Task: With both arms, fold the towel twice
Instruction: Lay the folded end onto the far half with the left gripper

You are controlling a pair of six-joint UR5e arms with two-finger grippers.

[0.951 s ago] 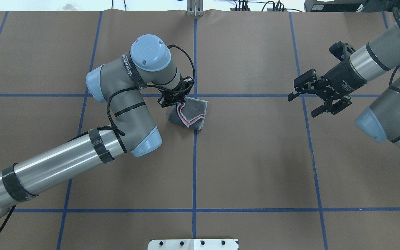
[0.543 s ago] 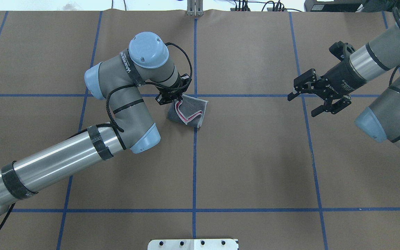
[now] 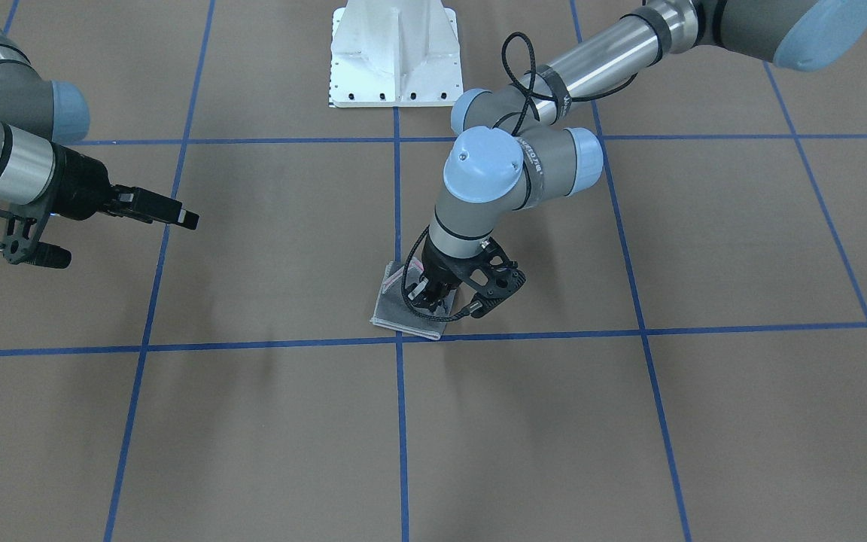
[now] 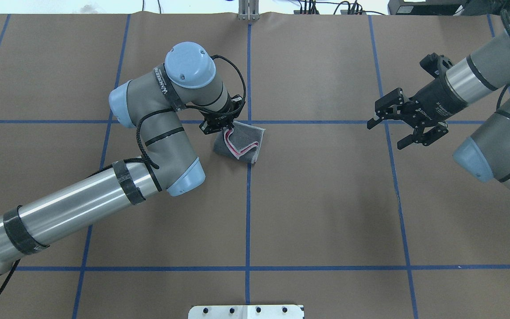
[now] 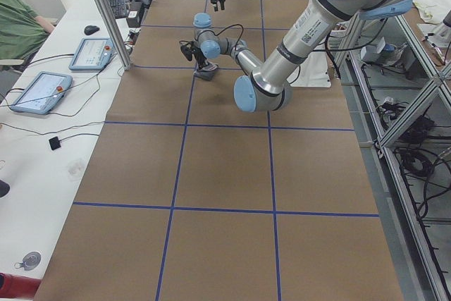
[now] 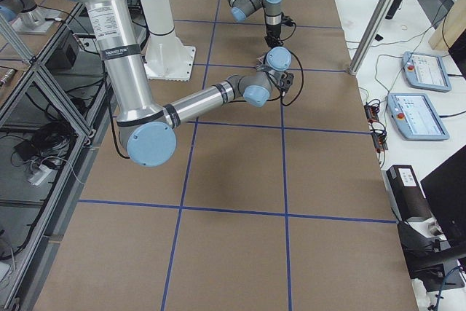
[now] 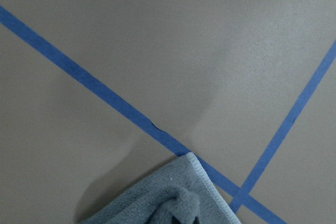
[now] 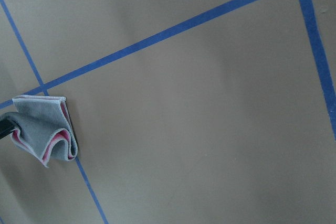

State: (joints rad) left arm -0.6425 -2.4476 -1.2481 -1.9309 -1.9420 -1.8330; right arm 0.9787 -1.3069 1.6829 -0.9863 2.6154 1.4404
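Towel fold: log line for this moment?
towel: folded, grey outside, pink edge showing | left gripper: shut on towel corner | right gripper: open, clear of towel

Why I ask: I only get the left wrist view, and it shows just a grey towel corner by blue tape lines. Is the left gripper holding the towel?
Observer: Yes, the left gripper is closed on one corner of the towel.
Operator: Is it folded flat?
Observer: Not flat; a pink strip of the inner face curls out along the loose edge.
Operator: And the right arm?
Observer: The right gripper hangs open, well off to the side, touching nothing.
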